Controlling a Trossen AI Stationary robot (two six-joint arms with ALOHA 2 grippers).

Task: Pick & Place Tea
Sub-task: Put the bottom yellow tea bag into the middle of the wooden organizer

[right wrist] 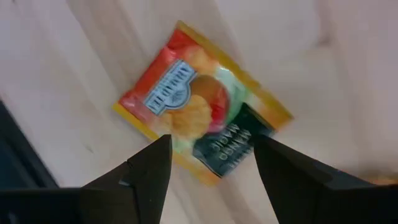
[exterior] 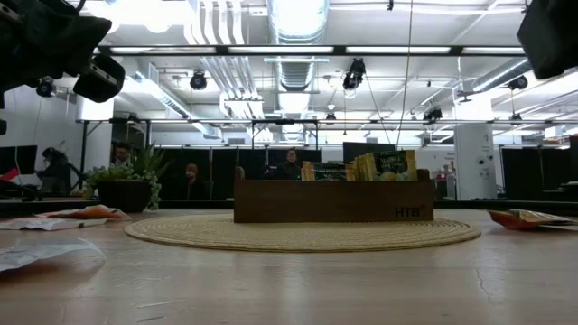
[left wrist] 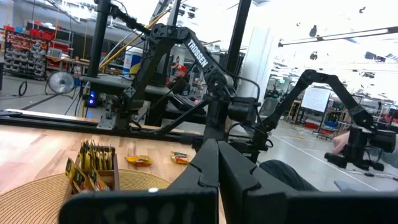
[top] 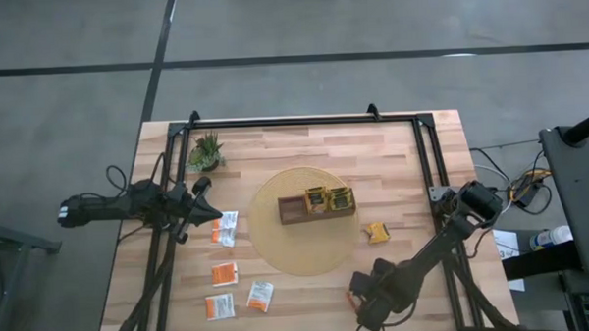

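right wrist view: right gripper (right wrist: 211,163) fingers apart over orange sachet (right wrist: 200,119); left gripper (left wrist: 217,155) closed, empty.

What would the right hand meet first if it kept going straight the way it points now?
Most likely the orange tea sachet lying flat on the table. The right hand is open and points down at it, one finger on either side, though how far above is unclear.

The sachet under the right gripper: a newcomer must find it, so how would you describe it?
On the wooden table, go to the near right edge, beside the round woven mat. The open right gripper hangs right over this sachet. Unlike the others, it shows fruit and a dark green corner.
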